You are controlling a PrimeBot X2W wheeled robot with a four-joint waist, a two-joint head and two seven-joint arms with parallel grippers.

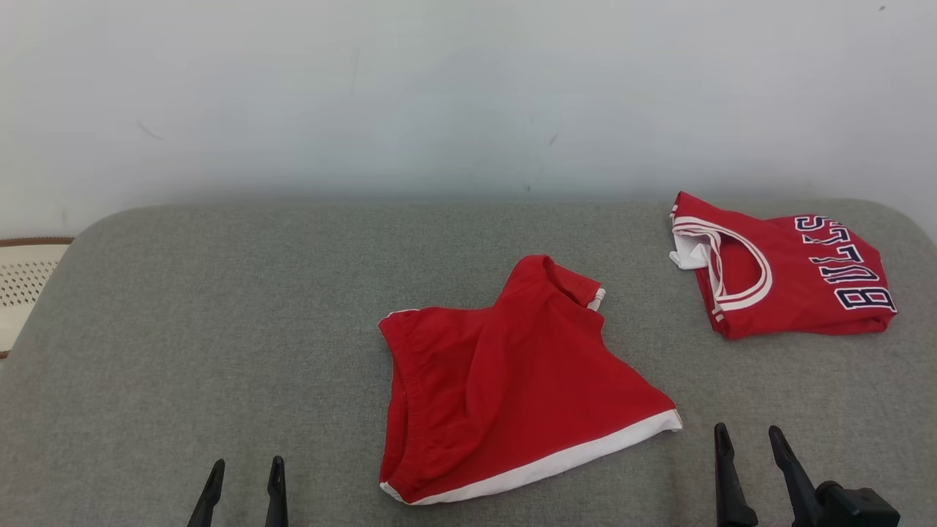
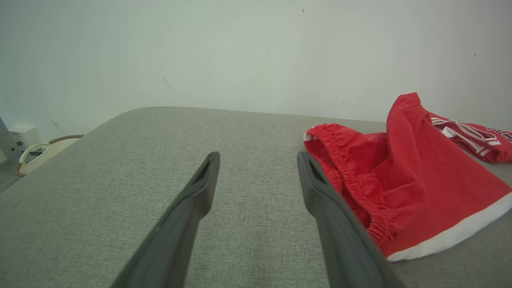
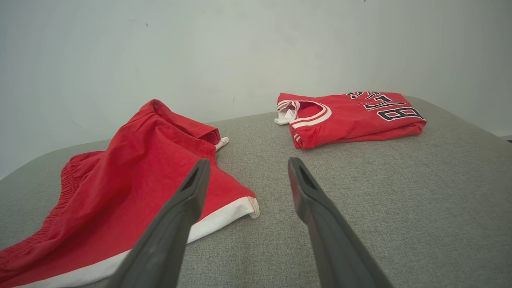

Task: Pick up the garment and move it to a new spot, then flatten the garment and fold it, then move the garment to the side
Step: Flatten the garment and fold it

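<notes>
Shorts [image 1: 505,380] of red cloth with a white hem lie rumpled near the middle of the grey padded table [image 1: 219,307], one part humped up toward the wall. A folded red Bulls jersey [image 1: 790,278] sits apart at the far right. The left gripper [image 1: 245,468] and right gripper [image 1: 748,433] stand at the near edge, one on either side of the shorts, fingers spread wide, holding nothing.

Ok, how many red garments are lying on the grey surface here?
2. The rumpled red shorts lie mid-surface; the folded red jersey sits apart at the far right of the grey surface. Anything beneath them would be hidden.
</notes>
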